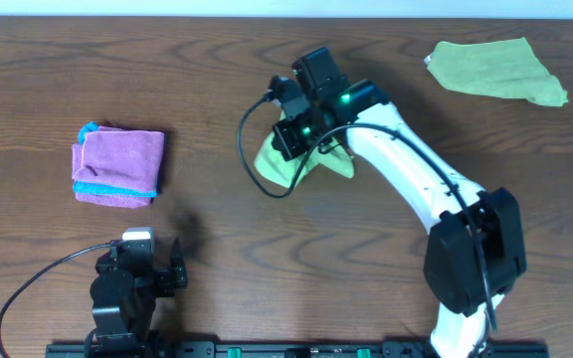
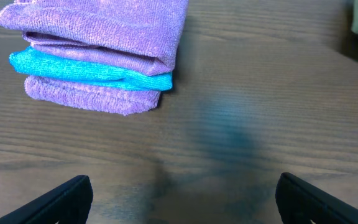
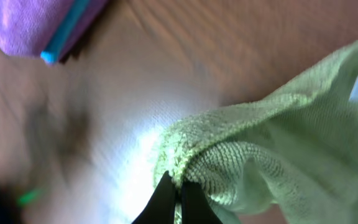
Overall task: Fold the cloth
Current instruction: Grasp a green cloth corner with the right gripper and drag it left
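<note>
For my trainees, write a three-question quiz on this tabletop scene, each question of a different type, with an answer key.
1. True or false: the right pincer is shut on the cloth.
2. Fill in: the olive-green cloth lies on the robot's far ____ side.
3. Which lies nearest the open left pincer? A. the pink folded cloth B. the olive-green cloth C. the cloth
Key: 1 true; 2 right; 3 A.
</note>
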Motion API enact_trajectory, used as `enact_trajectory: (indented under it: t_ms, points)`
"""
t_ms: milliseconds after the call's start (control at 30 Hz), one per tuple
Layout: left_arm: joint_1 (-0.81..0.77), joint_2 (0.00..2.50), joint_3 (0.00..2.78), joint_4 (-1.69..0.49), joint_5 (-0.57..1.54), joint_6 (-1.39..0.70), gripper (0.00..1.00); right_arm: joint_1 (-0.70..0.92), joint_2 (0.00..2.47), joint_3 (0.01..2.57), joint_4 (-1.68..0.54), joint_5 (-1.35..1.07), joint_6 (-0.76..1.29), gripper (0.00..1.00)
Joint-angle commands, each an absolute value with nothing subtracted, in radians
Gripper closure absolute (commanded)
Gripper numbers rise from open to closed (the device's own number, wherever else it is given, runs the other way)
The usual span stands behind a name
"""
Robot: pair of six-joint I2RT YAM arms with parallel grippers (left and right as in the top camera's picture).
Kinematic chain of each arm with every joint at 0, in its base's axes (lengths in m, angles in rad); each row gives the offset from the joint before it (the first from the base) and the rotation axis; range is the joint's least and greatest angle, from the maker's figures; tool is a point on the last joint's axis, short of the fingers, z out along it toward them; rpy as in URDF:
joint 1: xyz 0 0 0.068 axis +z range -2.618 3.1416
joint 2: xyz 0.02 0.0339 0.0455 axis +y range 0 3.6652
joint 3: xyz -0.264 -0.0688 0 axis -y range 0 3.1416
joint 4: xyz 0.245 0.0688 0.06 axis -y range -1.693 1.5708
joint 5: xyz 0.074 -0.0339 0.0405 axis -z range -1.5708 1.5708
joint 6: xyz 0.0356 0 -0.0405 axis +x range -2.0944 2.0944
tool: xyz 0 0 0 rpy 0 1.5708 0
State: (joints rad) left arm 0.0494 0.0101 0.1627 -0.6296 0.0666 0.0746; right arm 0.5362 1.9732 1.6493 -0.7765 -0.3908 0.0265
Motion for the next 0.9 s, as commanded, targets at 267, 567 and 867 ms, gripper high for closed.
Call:
enact_trajectory:
  t_ms: [267,567,867]
  points:
    - [0.045,0.004,0.157,-0.632,0.052,0.067,0.05,0.549,2.096,1.659,-0.514,-0.321,0.001,0.37]
    - [0.045,0.004,0.157,-0.632,0.052,0.067,0.05,0.517,2.09,1.747,-0.487,-0.233,0.03,0.08]
    - [0.045,0.004,0.157,-0.632,0.052,0.067,0.05,0.392,2.095,1.784,-0.607,-0.11,0.085,0.09]
